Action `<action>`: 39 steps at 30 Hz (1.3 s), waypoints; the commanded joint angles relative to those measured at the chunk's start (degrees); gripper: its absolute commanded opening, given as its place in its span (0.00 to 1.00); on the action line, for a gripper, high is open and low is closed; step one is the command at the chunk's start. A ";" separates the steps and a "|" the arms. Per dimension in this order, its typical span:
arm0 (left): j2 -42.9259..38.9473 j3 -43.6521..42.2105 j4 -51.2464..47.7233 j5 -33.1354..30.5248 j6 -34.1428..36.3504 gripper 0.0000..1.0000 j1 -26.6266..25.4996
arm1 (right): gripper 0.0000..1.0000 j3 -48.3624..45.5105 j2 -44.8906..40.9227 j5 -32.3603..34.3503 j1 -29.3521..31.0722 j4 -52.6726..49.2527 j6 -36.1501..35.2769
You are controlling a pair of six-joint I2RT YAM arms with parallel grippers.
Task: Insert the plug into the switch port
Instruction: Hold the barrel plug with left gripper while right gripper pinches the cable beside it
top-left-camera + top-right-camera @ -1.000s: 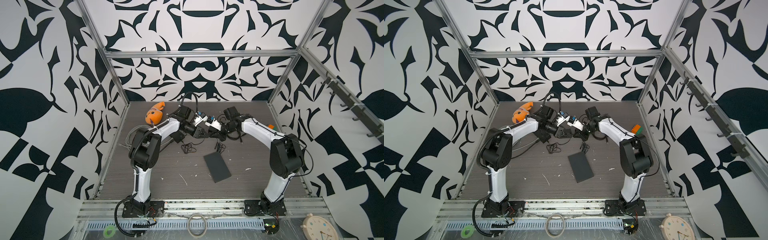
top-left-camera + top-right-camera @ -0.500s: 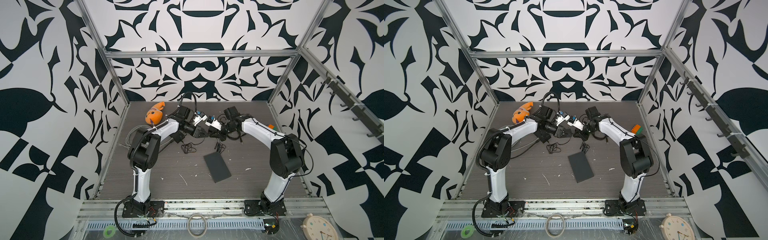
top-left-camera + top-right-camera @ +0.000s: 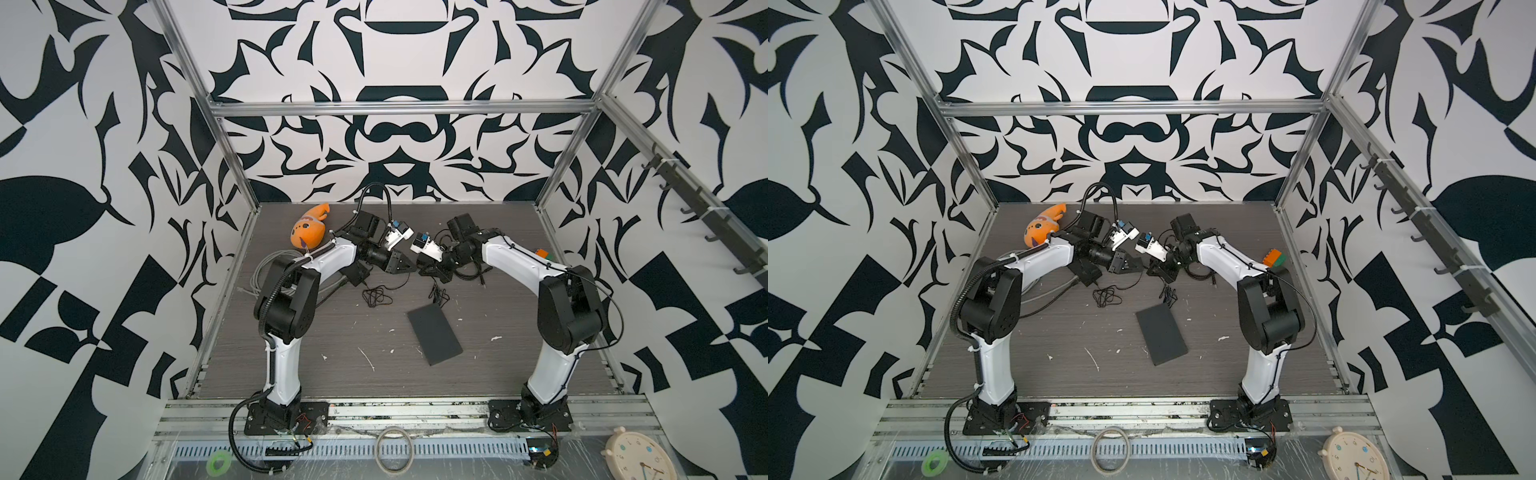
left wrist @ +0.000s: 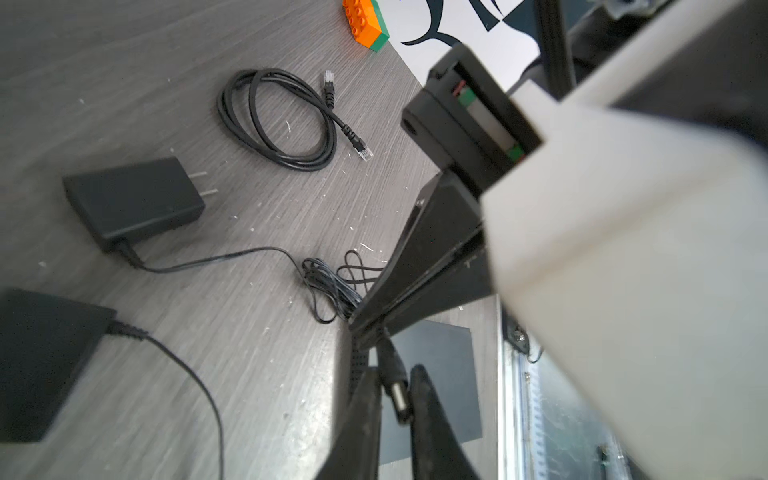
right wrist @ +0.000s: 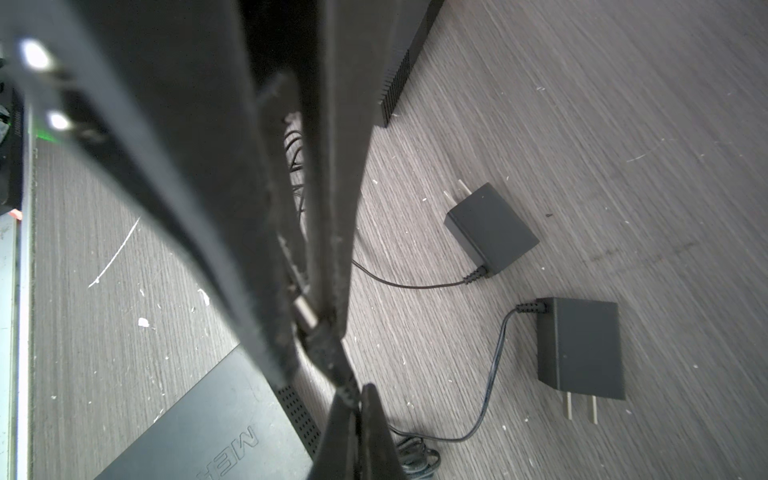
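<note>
The plug (image 4: pixel 400 401), a black barrel with a silver tip, sits between the fingers of my left gripper (image 4: pixel 395 370), which is still closing on it. My right gripper (image 5: pixel 358 395) is shut on the plug's thin black cord just behind the barrel. In both top views the two grippers meet tip to tip at the back middle of the table, left (image 3: pixel 408 266) and right (image 3: pixel 419 271). The switch (image 3: pixel 434 334) is a flat black box lying on the table in front of them. The right wrist view shows its lettered top (image 5: pixel 199 436). Its port is hidden.
Two black power adapters (image 5: pixel 490 230) (image 5: pixel 579 345) lie flat with their cords. A coiled network cable (image 4: pixel 282 120) and an orange-green brick (image 4: pixel 365 20) lie toward the right wall. An orange plush fish (image 3: pixel 309 230) and grey cable loops (image 3: pixel 266 270) sit at the back left.
My left gripper's fingers have closed in on the plug. Both arms have stayed almost where they were, and the right gripper stays shut.
</note>
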 commanded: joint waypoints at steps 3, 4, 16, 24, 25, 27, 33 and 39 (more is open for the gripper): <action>-1.48 -0.78 0.13 1.84 -0.73 0.08 0.28 | 0.06 0.76 -0.98 0.08 0.24 -0.32 0.93; -1.34 -0.78 0.23 1.50 -1.01 0.07 0.27 | 0.07 0.43 -1.27 0.07 0.19 0.02 0.96; -0.92 -0.84 0.72 1.23 -1.83 0.07 0.20 | 0.29 -5.76 -7.43 -4.48 -1.27 8.70 3.57; -1.19 -1.08 0.79 1.31 -2.00 0.07 0.23 | 0.31 -4.98 -7.05 -6.32 -1.58 9.30 3.97; -1.31 -1.15 0.75 1.35 -2.06 0.07 0.27 | 0.31 -4.57 -6.56 -5.91 -1.59 8.83 3.76; -1.48 -1.24 0.66 1.43 -1.97 0.07 0.24 | 0.31 -4.10 -5.66 -5.61 -1.57 8.62 3.59; -1.61 -1.26 0.58 1.64 -1.96 0.07 0.25 | 0.32 -3.10 -4.40 -6.19 -1.58 9.45 3.64; -1.52 -1.22 0.31 1.69 -1.91 0.07 0.21 | 0.29 -2.14 -4.42 -7.21 -1.52 9.78 3.84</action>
